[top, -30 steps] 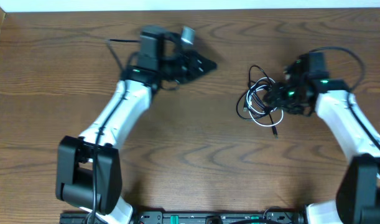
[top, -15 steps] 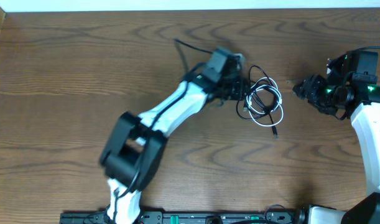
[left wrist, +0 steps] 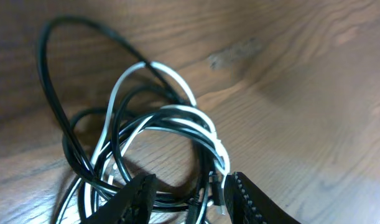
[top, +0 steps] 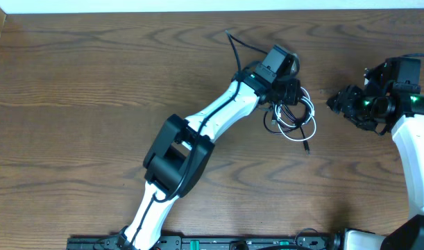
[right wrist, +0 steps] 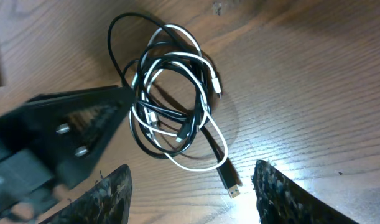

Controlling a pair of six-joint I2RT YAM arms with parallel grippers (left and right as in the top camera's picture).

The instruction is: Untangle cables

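Note:
The white cable (top: 310, 114) and the black cable (top: 267, 122) lie tangled in one coiled heap right of the table's centre. My left gripper (top: 292, 96) is over the heap's upper left part. In the left wrist view it (left wrist: 190, 202) is open, with strands of the white cable (left wrist: 177, 113) and the black cable (left wrist: 50, 74) below its fingers (left wrist: 135, 198). My right gripper (top: 338, 103) is open and empty, a short way right of the heap. In its view (right wrist: 196, 193) the white cable (right wrist: 199, 167), the black cable (right wrist: 112, 43) and a USB plug (right wrist: 231, 182) show.
The left arm (top: 218, 114) stretches diagonally from the front edge to the heap. Its thick black wire (top: 234, 45) loops behind the gripper. The left gripper's body (right wrist: 65, 130) fills the left of the right wrist view. Bare wooden table (top: 73, 83) lies to the left.
My left arm has swung right across the table to the heap and now is above its strands. My right gripper pulled back right from the heap, then held still.

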